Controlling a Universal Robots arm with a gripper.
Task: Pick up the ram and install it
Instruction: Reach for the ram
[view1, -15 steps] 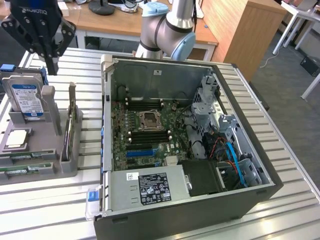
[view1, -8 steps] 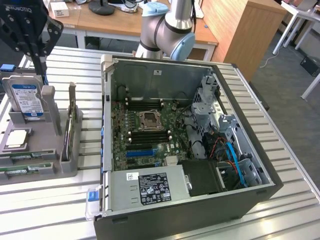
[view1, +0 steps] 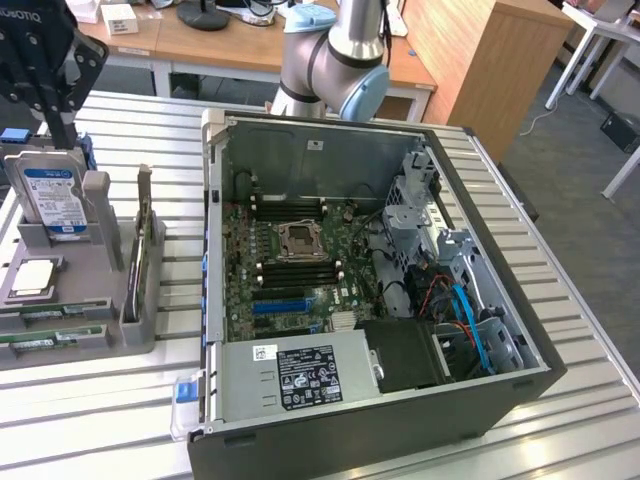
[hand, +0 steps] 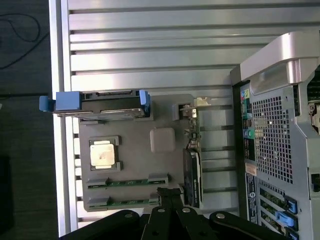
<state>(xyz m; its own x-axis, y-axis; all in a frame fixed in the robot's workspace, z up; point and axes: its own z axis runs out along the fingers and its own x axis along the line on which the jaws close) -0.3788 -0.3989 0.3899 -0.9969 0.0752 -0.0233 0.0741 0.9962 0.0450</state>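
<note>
claw (hand: 169, 192) closed, fingers pinched together, carrying nothing. it hangs over the grey holder (hand: 162, 139) on the slatted desk (hand: 150, 50), tips near the ends of the green sticks.

ram (hand: 129, 181) lies flat in a groove of the holder, not yet lifted. a second green stick (hand: 126, 202) lies in the parallel groove just beside it. cpu chip (hand: 104, 154) sits one bay over, hard drive (hand: 100, 106) stands at the holder's far end, and an expansion card (hand: 192, 172) stands on edge close to the sticks' ends.

computer case (view1: 380, 290) lies open on its side beside the holder, motherboard facing up, with memory slots (view1: 300, 268) next to the cpu socket.

judgement: step in hand is the approach to the pick. fingers need to part before descent. grip the long edges near mid-length, squarely, so the stick comes out level. the neighbouring stick and the expansion card leave little room, so a straight vertical lift looks safest.
</note>
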